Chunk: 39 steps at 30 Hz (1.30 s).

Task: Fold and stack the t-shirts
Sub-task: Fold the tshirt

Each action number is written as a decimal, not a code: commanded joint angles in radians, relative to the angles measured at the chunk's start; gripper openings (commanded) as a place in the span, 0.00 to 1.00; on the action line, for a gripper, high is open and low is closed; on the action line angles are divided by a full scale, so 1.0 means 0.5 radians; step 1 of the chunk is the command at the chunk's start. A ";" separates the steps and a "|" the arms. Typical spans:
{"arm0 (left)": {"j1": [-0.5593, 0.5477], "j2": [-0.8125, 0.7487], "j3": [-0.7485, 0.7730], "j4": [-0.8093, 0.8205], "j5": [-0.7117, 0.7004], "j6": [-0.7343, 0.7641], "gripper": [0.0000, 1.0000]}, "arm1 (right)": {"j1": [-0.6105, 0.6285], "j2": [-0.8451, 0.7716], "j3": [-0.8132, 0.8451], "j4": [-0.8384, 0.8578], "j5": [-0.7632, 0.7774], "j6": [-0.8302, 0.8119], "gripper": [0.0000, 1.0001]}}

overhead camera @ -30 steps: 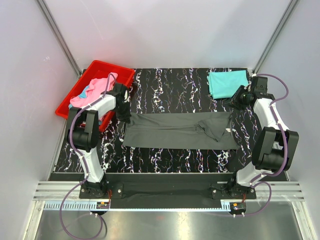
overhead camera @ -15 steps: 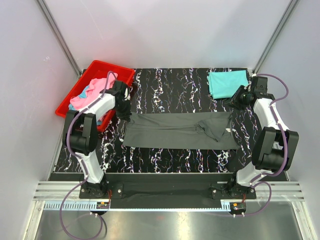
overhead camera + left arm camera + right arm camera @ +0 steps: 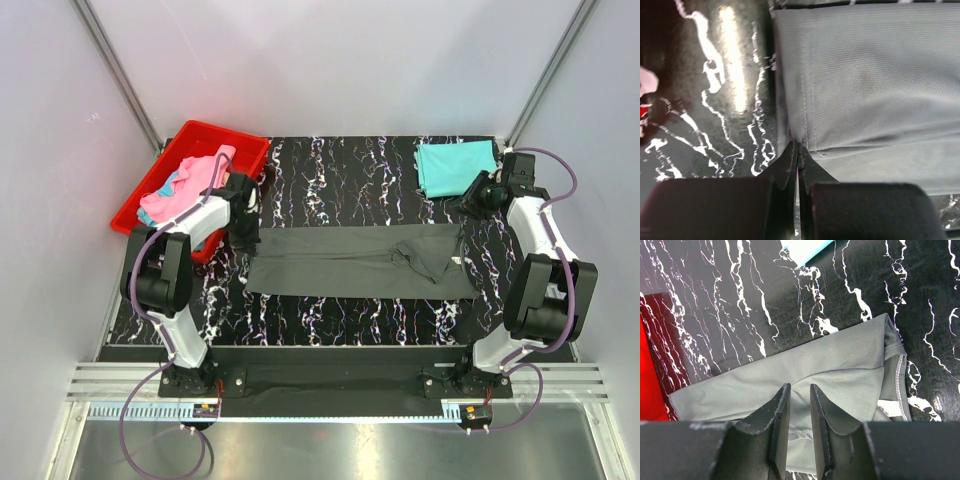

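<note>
**2 end effectors, 1 long grey strip between them**

The dark grey t-shirt (image 3: 350,262) lies flat on the desk (image 3: 330,170), folded into a long narrow band. Its long axis runs from my left side to my right, and its collar end with a small white label (image 3: 455,260) points toward my right arm. The cloth is a fine matte knit. The desk under it is glossy black with white marbled veins.

My left end effector (image 3: 243,232) sits at the band's left end. My left wrist camera shows what the top view cannot: both fingers pressed together, their tips meeting right at the stitched hem. I cannot tell whether any cloth is pinched between them.

My right end effector (image 3: 478,195) is near the band's right end, between it and the teal t-shirt (image 3: 455,165), which is folded into a neat rectangle at the far right corner. My right wrist camera shows its 2 fingers parallel with a narrow gap, and nothing in it.

The top view shows the pink t-shirt (image 3: 175,195) crumpled in the red bin (image 3: 215,135) at the far left.
</note>
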 commanded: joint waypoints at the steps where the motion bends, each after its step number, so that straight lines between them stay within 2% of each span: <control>1: -0.004 -0.034 0.019 -0.030 -0.198 -0.028 0.00 | 0.007 -0.032 0.022 0.056 0.015 -0.033 0.29; 11: -0.004 0.037 0.087 -0.058 -0.250 -0.040 0.00 | 0.007 -0.032 0.000 0.066 0.021 -0.036 0.29; 16: -0.004 0.086 0.139 -0.092 -0.284 -0.043 0.20 | 0.007 -0.023 0.019 0.041 0.012 -0.036 0.30; 20: -0.007 0.074 0.274 -0.235 -0.391 -0.068 0.30 | 0.069 0.014 0.065 -0.054 0.069 0.001 0.30; 23: -0.023 0.019 0.436 -0.309 -0.496 -0.077 0.32 | 0.176 0.011 0.034 -0.140 0.159 0.123 0.31; 27: -0.090 0.000 0.569 -0.242 -0.334 -0.056 0.35 | 0.207 -0.007 -0.189 -0.048 0.073 0.378 0.29; 28: -0.130 0.018 0.566 -0.209 -0.206 -0.053 0.35 | 0.204 -0.013 -0.269 -0.005 0.100 0.436 0.29; 33: -0.219 0.150 0.452 -0.021 0.007 -0.083 0.36 | 0.204 0.033 -0.374 0.099 0.232 0.510 0.28; 36: -0.216 0.267 0.397 0.019 0.029 -0.135 0.36 | 0.204 0.091 -0.420 0.164 0.294 0.531 0.29; 39: -0.207 0.359 0.369 -0.018 -0.127 -0.178 0.38 | 0.204 0.210 -0.353 0.124 0.379 0.446 0.29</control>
